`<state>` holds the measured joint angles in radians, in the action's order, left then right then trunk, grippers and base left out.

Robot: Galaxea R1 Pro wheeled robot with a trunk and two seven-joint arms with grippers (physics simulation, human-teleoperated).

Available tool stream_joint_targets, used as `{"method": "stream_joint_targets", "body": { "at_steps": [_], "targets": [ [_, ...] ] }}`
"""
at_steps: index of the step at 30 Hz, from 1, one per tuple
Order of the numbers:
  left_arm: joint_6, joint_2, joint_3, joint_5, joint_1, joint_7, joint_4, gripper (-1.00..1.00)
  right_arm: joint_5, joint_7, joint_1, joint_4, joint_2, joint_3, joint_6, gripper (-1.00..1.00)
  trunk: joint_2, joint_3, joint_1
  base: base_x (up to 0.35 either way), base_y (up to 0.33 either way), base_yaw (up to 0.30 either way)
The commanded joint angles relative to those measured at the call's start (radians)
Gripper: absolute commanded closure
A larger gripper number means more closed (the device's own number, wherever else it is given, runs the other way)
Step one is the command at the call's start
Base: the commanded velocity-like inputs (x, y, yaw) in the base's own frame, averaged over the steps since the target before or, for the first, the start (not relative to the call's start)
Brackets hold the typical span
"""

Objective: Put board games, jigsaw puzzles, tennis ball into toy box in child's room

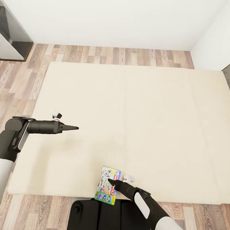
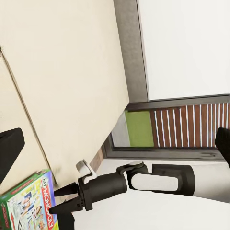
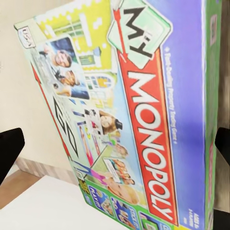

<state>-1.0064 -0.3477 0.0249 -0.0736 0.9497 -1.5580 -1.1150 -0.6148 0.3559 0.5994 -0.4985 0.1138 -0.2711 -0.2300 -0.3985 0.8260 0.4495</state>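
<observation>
- The Monopoly box (image 1: 107, 185) lies flat at the bed's (image 1: 135, 106) near edge, overhanging a bit.
- Right gripper (image 1: 110, 181) is right over it, fingers spread, nothing held yet.
- Left gripper (image 1: 74, 128) hangs over bare mattress, fingers together.
- Risk, I reckon: a nudge could tip the box onto the floor (image 1: 15, 79).

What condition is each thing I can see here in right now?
Board game: lying flat at the bed's near edge, lid closed.
Right gripper: open, over the game, not gripping.
Left gripper: empty, above the bed; open or shut unclear.
Bed: bare.
</observation>
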Motion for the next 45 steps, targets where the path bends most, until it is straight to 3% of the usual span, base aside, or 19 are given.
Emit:
{"method": "stream_joint_targets", "body": {
  "at_steps": [1, 45],
  "targets": [
    [-0.011, -0.001, 0.0, 0.0, 0.0, -0.004, 0.0, -1.0, -0.008, 0.0, 0.0, -0.001, 0.0, -0.002, -0.005, -1.0, -0.001, 0.001, 0.001, 0.0, 0.063, 0.0],
    [-0.011, -0.001, 0.0, 0.0, 0.0, -0.004, 0.0, -1.0, -0.008, 0.0, 0.0, -0.001, 0.0, -0.002, -0.003, -1.0, -0.001, 0.001, 0.001, 0.0, 0.05, 0.0]
  ]
}}
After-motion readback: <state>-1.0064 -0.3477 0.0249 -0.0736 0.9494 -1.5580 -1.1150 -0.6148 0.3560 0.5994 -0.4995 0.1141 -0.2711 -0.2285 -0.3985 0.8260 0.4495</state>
